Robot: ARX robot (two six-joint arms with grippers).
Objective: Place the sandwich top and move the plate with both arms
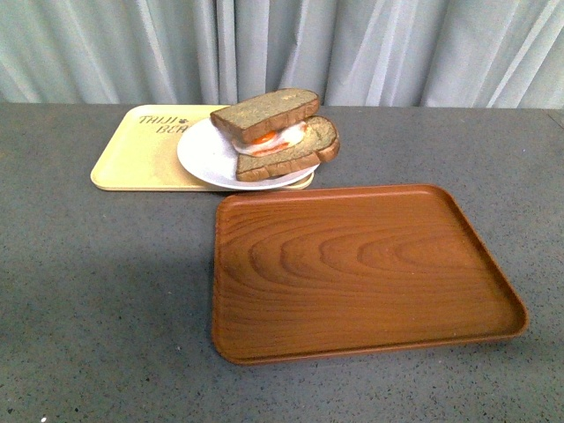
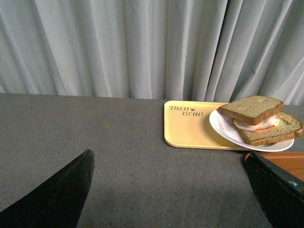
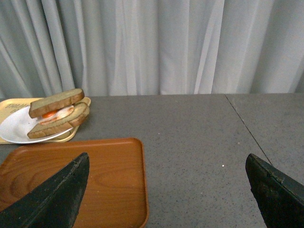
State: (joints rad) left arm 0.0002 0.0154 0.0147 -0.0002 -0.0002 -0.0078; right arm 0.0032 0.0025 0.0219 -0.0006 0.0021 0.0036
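The sandwich top [image 1: 265, 114], a brown speckled bread slice, lies tilted on the fried egg and lower slice [image 1: 291, 150]. The stack sits on the white plate [image 1: 201, 156], which rests on the yellow tray [image 1: 141, 150]. Both wrist views show it too: sandwich top [image 2: 251, 108] on plate [image 2: 223, 126], and sandwich top [image 3: 56, 101] on plate [image 3: 14, 127]. Neither arm appears in the front view. My left gripper [image 2: 168, 187] is open over bare table, well short of the plate. My right gripper [image 3: 166, 190] is open with nothing between its fingers, near the brown tray's edge.
A brown wood-grain tray [image 1: 361, 264] lies empty in front of the plate, also seen as brown tray [image 3: 71, 175] in the right wrist view. Grey curtains [image 1: 282, 44] hang behind the grey table [image 1: 88, 308]. A table seam [image 3: 247, 130] runs on the right.
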